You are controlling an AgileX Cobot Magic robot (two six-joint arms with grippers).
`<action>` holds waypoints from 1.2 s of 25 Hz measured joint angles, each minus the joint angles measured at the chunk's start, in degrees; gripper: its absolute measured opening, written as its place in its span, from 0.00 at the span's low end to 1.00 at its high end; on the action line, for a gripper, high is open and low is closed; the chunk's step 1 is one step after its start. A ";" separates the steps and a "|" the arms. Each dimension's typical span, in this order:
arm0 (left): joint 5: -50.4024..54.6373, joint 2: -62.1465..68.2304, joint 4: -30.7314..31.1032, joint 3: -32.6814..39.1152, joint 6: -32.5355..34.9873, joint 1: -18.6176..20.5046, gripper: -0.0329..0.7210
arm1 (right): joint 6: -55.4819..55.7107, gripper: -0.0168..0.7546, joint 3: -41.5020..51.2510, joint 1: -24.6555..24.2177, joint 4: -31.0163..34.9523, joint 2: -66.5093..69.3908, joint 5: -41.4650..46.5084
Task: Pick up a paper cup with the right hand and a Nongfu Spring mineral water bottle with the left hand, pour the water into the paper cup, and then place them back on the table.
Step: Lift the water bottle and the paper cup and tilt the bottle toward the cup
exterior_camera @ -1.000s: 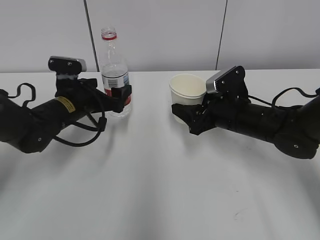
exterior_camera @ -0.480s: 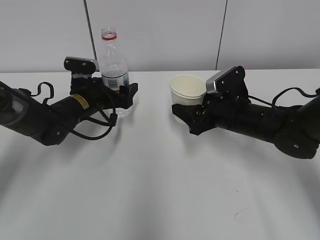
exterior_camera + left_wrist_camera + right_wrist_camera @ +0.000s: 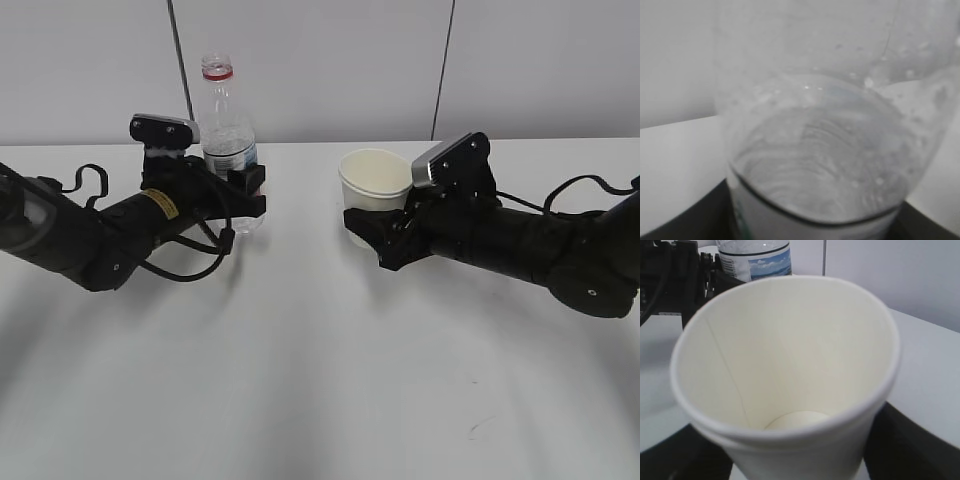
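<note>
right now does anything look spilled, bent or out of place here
Nothing spilled. The one oddity: the paper cup has its rim pressed out of round, flattened on the near side where the right hand holds it. The bottle stands upright in the left hand, capless. The table looks dry.
</note>
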 joint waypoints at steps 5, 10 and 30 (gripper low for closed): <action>-0.33 0.00 1.67 0.00 0.00 0.00 0.52 | 0.00 0.68 0.00 0.00 0.00 0.00 0.00; -0.82 -0.11 3.60 0.00 0.00 0.23 0.52 | 0.11 0.68 0.00 0.12 -3.64 0.00 -1.28; -4.55 -5.07 31.07 0.00 5.57 12.22 0.54 | 8.52 0.68 -9.78 10.66 -11.43 2.69 -0.83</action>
